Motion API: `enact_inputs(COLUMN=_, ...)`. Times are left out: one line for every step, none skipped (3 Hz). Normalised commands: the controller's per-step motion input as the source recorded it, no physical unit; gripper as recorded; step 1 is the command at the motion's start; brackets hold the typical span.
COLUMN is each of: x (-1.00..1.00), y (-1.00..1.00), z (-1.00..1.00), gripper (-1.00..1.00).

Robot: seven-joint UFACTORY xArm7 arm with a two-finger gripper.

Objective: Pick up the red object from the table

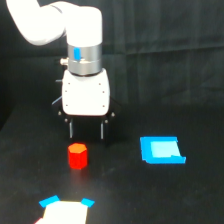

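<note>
Gripper [86, 131]: fingers spread wide and pointing down, holding nothing, hanging above the table [200, 200].
Red object [77, 156]: upright on the table, just below the fingertips, nearer the exterior view's left finger.
Blue piece [161, 150]: flat, well apart toward the exterior view's right.

my gripper [86, 131] above the table [200, 200] | hexagonal prism [77, 156] just before it, on table | flat piece [161, 150] well to exterior view's right
</note>
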Motion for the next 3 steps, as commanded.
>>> enact_inputs(x=0.39, y=0.32, z=0.28, gripper=1.00)
enact_inputs(x=-1.00, y=-0.98, z=-0.82, gripper=1.00)
enact_inputs(x=-1.00, y=-0.39, z=-1.00, gripper=-1.00)
